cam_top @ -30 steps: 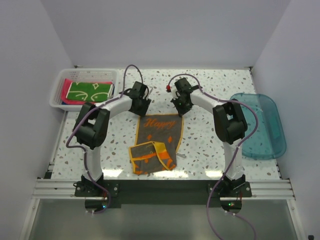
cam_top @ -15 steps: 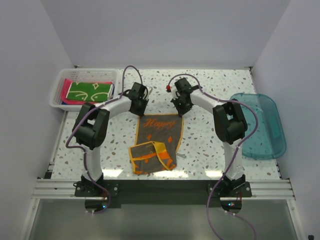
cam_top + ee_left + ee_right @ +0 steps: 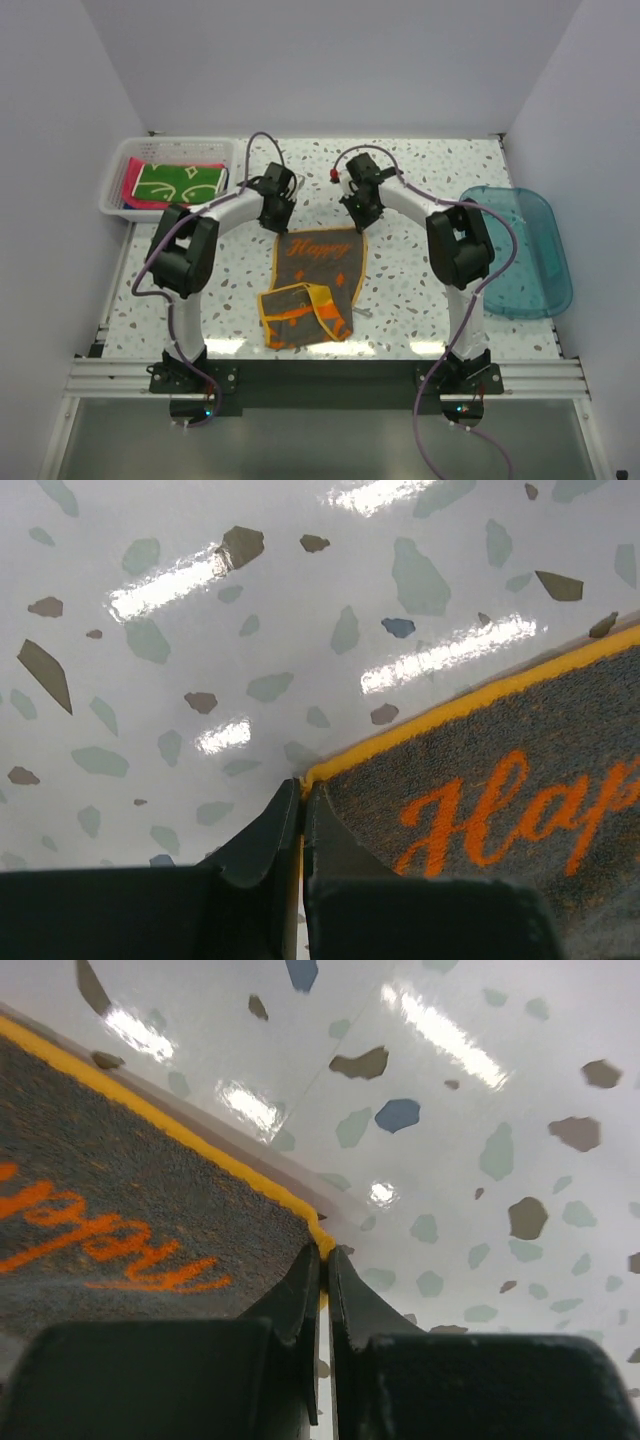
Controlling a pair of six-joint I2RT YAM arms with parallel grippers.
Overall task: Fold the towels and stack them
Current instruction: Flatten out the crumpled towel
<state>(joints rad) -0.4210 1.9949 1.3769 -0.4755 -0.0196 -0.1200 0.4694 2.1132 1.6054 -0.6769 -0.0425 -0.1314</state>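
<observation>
White speckled stone-look table (image 3: 400,170): beneath all.
Clear blue plastic tub (image 3: 520,250): well right of dark grey towel (image 3: 318,265), a square soft cloth with orange trim and "Happy" lettering.
White slotted plastic basket (image 3: 112,195): well left of it, holding green yellow-patterned towel (image 3: 180,183) over plain pink towel (image 3: 128,185).
Dark grey towel: flat at table centre, near end folded back and rumpled.
Left gripper (image 3: 302,790): pressed together, pinching its far-left corner.
Right gripper (image 3: 325,1255): likewise pinching far-right corner.

Open tabletop (image 3: 420,300) rings the towel (image 3: 325,262); basket (image 3: 112,192) stands far left, tub (image 3: 520,250) right.
</observation>
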